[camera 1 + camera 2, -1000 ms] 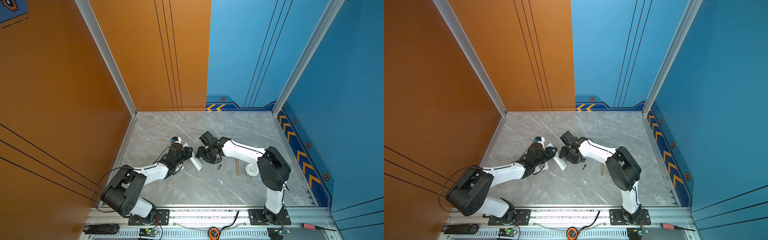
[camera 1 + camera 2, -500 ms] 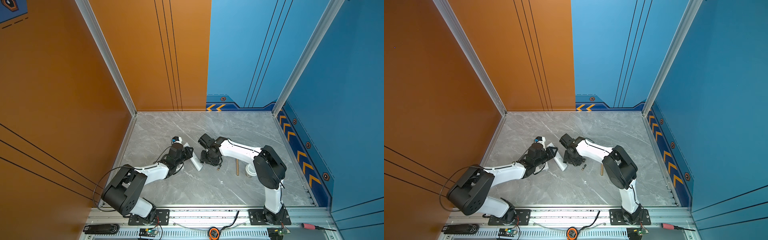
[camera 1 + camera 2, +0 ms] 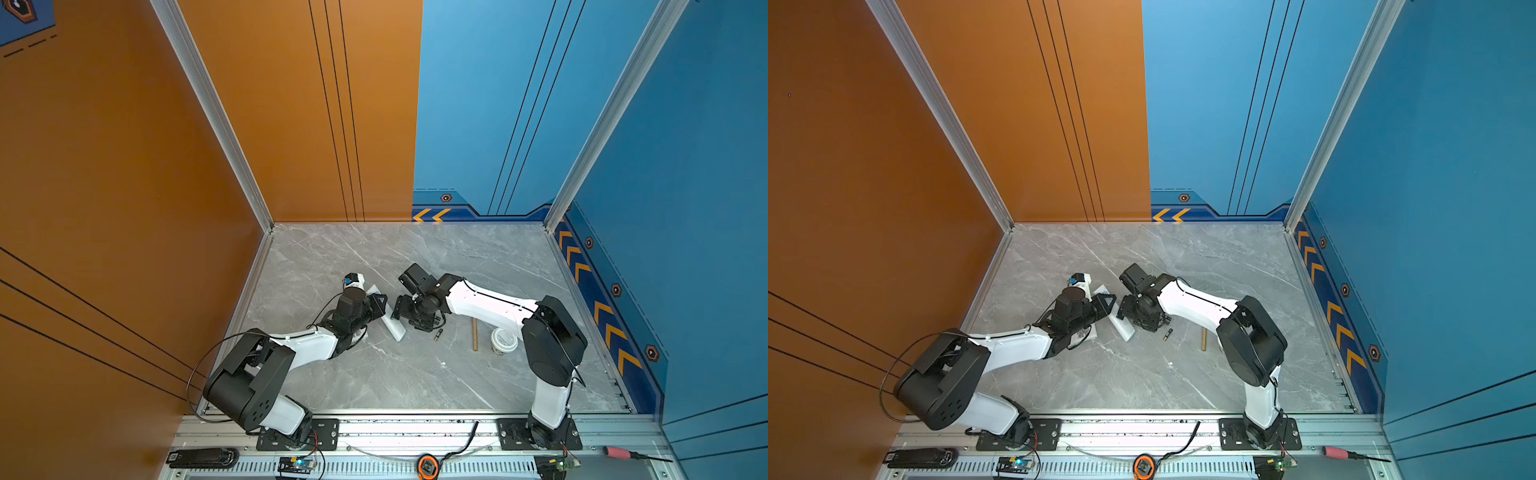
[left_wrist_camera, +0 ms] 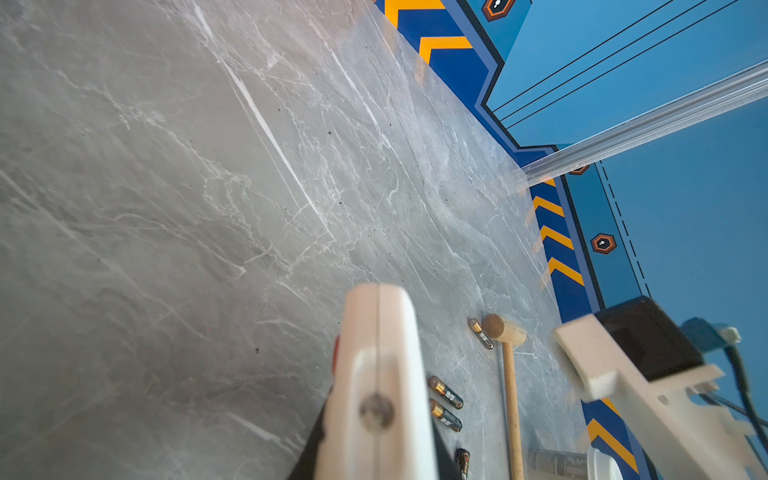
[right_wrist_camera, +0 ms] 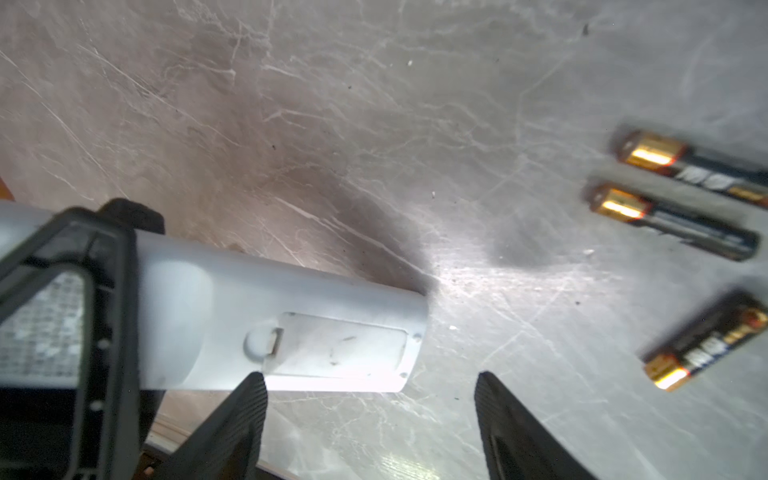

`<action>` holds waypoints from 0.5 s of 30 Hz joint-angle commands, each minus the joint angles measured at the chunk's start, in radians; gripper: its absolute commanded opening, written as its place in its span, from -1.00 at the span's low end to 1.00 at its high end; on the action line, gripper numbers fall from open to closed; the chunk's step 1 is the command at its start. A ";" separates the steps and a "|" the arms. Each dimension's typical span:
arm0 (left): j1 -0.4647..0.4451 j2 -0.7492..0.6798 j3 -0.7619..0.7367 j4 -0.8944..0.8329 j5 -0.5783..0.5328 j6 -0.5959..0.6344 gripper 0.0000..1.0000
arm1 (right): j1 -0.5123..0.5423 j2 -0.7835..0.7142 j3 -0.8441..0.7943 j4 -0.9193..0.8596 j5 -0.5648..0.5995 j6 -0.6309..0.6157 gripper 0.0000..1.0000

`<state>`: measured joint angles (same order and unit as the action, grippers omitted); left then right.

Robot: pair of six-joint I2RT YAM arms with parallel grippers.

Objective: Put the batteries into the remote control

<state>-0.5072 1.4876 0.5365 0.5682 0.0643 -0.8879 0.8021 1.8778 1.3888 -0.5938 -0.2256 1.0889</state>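
Note:
My left gripper (image 3: 376, 305) (image 3: 1105, 303) (image 4: 378, 451) is shut on the white remote control (image 3: 394, 326) (image 3: 1124, 329) (image 4: 382, 365), whose free end slants down to the table. From the right wrist camera the remote control (image 5: 291, 307) shows its back with the battery cover (image 5: 340, 347) closed. My right gripper (image 3: 401, 309) (image 3: 1126, 311) (image 5: 372, 397) stands open beside that end, empty. Three batteries (image 5: 690, 166) (image 5: 673, 222) (image 5: 706, 340) lie loose on the table next to it. The left wrist camera shows several batteries (image 4: 445, 392) (image 4: 481, 333). One battery (image 3: 438, 334) (image 3: 1167, 334) shows in both top views.
A wooden mallet (image 4: 505, 330) lies right of the batteries, its handle (image 3: 474, 334) (image 3: 1203, 338) showing in both top views. A white jar (image 3: 503, 340) stands beside it near the right arm. Walls close the table on three sides.
My right gripper has shifted slightly left toward the remote's free end, its jaws narrowing and then widening. The left arm and the remote have not moved.

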 commanded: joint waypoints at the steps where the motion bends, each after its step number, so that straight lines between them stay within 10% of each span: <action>1: -0.006 0.015 -0.026 -0.001 0.007 0.015 -1.00 | -0.004 0.007 -0.033 0.064 -0.030 0.074 0.57; 15: -0.004 0.020 -0.045 0.022 0.016 0.006 -1.00 | -0.008 0.068 -0.037 0.135 -0.027 0.135 0.57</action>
<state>-0.5034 1.4883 0.5102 0.6067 0.0624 -0.9104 0.7795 1.8957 1.3598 -0.4812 -0.2508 1.1999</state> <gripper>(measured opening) 0.199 0.785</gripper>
